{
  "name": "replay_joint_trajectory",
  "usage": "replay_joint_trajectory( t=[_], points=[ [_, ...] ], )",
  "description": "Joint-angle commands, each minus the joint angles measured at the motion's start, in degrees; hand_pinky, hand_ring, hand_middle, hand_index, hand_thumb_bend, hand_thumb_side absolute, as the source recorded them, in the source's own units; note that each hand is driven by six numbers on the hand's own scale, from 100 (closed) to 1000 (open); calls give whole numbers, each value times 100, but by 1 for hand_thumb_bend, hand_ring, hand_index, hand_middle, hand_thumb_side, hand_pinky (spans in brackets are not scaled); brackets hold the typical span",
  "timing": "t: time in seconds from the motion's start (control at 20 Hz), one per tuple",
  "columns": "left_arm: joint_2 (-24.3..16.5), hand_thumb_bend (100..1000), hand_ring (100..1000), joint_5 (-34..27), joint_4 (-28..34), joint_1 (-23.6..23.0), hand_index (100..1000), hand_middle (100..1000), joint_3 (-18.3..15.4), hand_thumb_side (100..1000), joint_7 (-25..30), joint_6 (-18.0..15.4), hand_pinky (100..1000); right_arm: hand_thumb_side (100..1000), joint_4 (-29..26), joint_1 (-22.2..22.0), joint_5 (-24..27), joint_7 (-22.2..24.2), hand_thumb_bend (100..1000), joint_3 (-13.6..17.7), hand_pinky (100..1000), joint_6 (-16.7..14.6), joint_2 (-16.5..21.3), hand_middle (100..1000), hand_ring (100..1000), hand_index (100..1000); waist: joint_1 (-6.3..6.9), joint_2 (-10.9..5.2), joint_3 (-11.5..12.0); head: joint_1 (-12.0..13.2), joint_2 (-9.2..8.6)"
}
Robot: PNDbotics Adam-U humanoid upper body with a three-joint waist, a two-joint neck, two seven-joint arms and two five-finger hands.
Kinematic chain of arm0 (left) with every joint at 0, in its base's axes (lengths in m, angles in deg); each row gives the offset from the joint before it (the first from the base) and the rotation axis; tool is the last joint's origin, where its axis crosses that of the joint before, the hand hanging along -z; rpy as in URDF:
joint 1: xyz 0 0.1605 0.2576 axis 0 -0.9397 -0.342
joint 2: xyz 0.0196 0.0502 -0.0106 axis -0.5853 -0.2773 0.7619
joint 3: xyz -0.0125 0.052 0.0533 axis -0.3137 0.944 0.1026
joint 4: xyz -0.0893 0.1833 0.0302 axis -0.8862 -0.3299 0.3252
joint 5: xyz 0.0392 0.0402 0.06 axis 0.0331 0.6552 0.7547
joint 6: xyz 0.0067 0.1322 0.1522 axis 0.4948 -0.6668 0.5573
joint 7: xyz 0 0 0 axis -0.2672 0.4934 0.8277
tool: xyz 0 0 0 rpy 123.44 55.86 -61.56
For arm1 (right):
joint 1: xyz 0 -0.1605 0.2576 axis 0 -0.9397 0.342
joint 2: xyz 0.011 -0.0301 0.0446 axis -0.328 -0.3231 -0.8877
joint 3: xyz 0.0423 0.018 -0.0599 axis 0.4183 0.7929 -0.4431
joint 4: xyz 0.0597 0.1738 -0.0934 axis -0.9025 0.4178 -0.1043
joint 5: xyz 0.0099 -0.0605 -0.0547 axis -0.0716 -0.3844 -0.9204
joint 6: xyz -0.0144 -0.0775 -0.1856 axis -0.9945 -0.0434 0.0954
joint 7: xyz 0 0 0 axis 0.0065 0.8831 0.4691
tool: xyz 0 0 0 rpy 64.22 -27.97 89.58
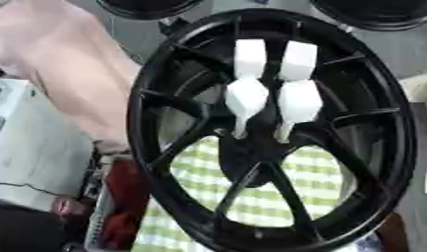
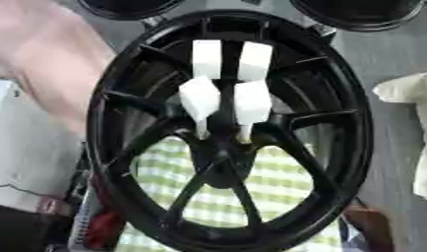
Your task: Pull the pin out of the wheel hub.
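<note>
Wheel hub (image 2: 105, 123), black, multi-spoke, is seen filling the middle of both views; its rim runs nearly from top edge to bottom edge

A green-and-white checked cloth (image 2: 277, 187) is seen through the lower spoke gaps, behind or under the wheel

Two white jointed pieces (image 1: 299, 101) are set side by side over the upper spokes, each with a blocky upper segment and a rounder lower one. They are tapered to narrow tips, which are pointed down at the hub centre (image 2: 219, 172) and ended just above it. The two are held close and parallel, with a thin dark gap between them

Whether these white pieces are fingers of a robot hand or the pin itself cannot be told. No black-and-silver hand is made out against the black wheel, so which hand is working cannot be told, though both are set well open

Two dark round objects (image 2: 363, 12) are cut off by the top edge. A pale cloth (image 2: 411, 98) is laid right of the rim, a red item (image 1: 122, 197) is seen at lower left
</note>
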Motion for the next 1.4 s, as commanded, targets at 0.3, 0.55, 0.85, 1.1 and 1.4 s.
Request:
replay_joint_trajectory(
  t=[0.3,0.55,0.85,1.1,1.4],
  points=[
    [-234,100,715,98,88,-31,857,651,20,766,28,3,983,172,296,406,-641,1083,100,-201,853,-537,869,688,797,737,-64,-143,-28,-52,34],
    [-281,100,716,134,88,-51,857,650,46,767,46,11,983,191,487,744,-837,1887,100,-505,851,-922,1007,700,801,742,-118,-150,-37,-107,34],
    [-356,100,716,165,88,-54,857,650,93,768,88,20,984,216,544,1186,-925,2275,100,-1048,847,-1181,1073,704,800,744,-203,-157,5,-227,34],
    [-418,100,717,180,88,-47,857,650,132,767,126,28,984,242,639,1703,-933,2448,100,-1586,847,-1237,911,702,799,743,-276,-162,68,-323,34],
    [-434,100,718,193,88,-52,857,651,150,768,146,33,985,257,1023,2399,-838,2559,100,-2138,852,-990,462,693,797,738,-310,-160,125,-405,34]
  ],
)
